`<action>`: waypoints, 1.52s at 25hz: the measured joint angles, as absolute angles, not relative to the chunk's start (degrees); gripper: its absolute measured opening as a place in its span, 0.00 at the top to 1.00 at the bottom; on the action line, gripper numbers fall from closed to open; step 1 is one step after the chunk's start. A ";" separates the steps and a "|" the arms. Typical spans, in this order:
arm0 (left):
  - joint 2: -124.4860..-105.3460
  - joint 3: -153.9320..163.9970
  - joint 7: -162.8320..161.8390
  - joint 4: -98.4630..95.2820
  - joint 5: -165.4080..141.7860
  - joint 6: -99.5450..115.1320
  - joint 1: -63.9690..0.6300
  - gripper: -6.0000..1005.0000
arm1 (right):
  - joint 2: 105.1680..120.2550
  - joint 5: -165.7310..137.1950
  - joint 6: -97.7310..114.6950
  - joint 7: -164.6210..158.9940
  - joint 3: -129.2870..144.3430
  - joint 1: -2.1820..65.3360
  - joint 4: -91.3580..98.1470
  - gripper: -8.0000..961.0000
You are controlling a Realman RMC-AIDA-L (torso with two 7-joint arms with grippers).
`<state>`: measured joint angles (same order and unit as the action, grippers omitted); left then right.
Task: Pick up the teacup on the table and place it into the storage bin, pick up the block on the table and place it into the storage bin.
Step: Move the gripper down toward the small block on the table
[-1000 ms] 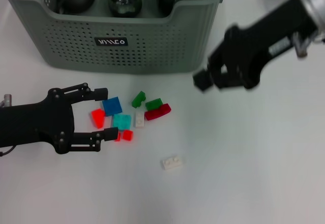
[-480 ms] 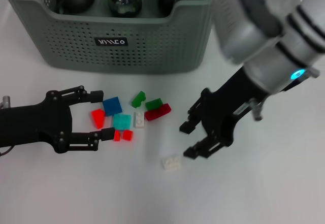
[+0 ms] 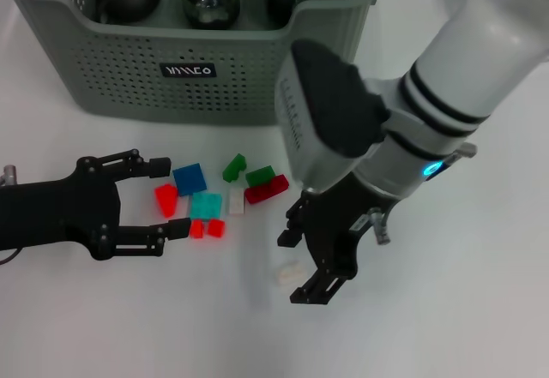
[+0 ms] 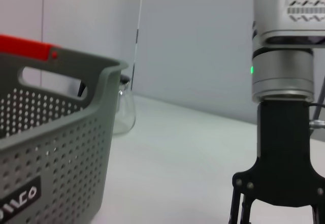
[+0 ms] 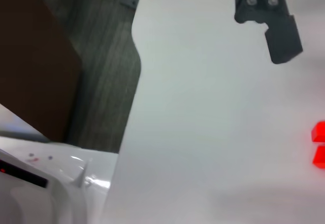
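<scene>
The right gripper stands over the white block, which lies alone on the table well in front of the storage bin, apart from the coloured blocks nearer the bin. Its jaws are spread with nothing between them, and the block looks to sit just inside the gap, though it is blurred and partly hidden. The risk is a finger landing on the block's edge and skidding it away (it is low and flat). The left gripper, jaws wide and empty, hangs beside the coloured blocks, too high for a nudge to scatter them. Dark rounded items, perhaps the teacup, already sit in the bin.
</scene>
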<state>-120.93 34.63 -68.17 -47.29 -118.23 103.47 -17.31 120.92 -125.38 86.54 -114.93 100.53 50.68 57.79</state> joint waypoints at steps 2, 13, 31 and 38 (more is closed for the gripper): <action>-120.93 34.63 -68.16 -47.27 -118.85 102.94 -17.32 0.13 | 120.96 -125.30 85.11 -115.43 102.80 51.00 57.90 0.23; -120.96 34.63 -68.12 -46.46 -119.61 102.28 -17.62 0.13 | 121.10 -125.49 79.23 -116.45 110.93 52.74 57.21 0.20; -121.02 34.63 -68.11 -45.95 -119.04 101.65 -17.85 0.13 | 121.47 -125.41 73.65 -116.46 114.01 54.85 50.76 0.34; -121.02 34.63 -68.11 -45.94 -119.00 101.40 -17.84 0.13 | 121.54 -125.50 72.81 -116.45 115.05 54.85 50.65 0.44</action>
<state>-121.02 34.63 -68.11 -45.94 -119.00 101.40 -17.84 121.54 -125.50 72.81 -116.45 115.05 54.85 50.65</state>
